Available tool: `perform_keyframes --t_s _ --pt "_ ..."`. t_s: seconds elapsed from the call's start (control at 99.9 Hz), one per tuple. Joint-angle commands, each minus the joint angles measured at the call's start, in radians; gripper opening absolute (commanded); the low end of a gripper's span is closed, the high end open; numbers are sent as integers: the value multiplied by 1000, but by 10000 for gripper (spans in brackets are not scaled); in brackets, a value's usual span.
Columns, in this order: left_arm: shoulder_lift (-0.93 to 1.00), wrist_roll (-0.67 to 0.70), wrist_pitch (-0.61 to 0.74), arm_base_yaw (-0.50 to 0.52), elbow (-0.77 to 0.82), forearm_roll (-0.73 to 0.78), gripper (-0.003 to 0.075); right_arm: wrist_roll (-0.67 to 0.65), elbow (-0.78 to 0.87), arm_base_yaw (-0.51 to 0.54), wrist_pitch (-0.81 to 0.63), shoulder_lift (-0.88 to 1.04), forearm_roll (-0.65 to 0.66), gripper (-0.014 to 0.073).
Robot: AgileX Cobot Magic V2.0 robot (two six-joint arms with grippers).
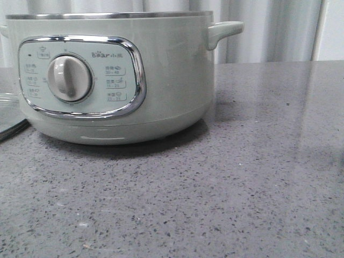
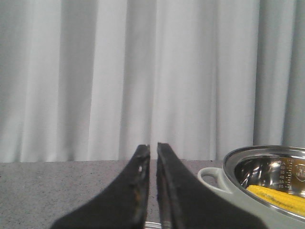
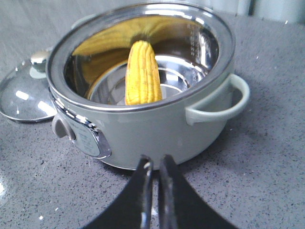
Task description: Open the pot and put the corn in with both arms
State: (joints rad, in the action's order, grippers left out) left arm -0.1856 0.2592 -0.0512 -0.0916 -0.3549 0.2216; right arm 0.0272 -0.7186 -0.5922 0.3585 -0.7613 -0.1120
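The pale green pot (image 1: pixel 161 80) stands at the back left of the grey counter, uncovered, its dial facing the front camera. The yellow corn (image 3: pixel 142 74) lies inside its steel bowl, leaning on the far wall. The pot (image 3: pixel 152 129) is just beyond my right gripper (image 3: pixel 156 162), whose jaws are shut and empty, above the counter in front of it. My left gripper (image 2: pixel 153 149) is shut and empty too, held to the side of the pot (image 2: pixel 228 183), where the corn (image 2: pixel 279 198) shows inside. Only a dark bit of my right gripper shows in the front view, at the right edge.
The glass lid (image 3: pixel 24 95) with its knob lies flat on the counter beside the pot; its edge shows in the front view (image 1: pixel 11 115). White curtains hang behind the counter. The pot's side handles (image 3: pixel 224 102) stick out.
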Motion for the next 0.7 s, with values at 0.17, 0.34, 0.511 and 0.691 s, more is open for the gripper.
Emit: perform_keyframes --t_s 0.17,0.34,0.511,0.691 --pt "82 10 46 -8 34 -3 -20 -1 208 44 -318 221 8 -74" --pt "144 10 5 -8 89 -39 -20 -1 332 110 -414 335 8 -74" --pt "176 10 -2 -8 136 -39 -20 -1 408 201 -426 413 8 -74" --pt "188 10 -1 -8 160 -39 -20 -1 454 253 -518 489 8 -74"
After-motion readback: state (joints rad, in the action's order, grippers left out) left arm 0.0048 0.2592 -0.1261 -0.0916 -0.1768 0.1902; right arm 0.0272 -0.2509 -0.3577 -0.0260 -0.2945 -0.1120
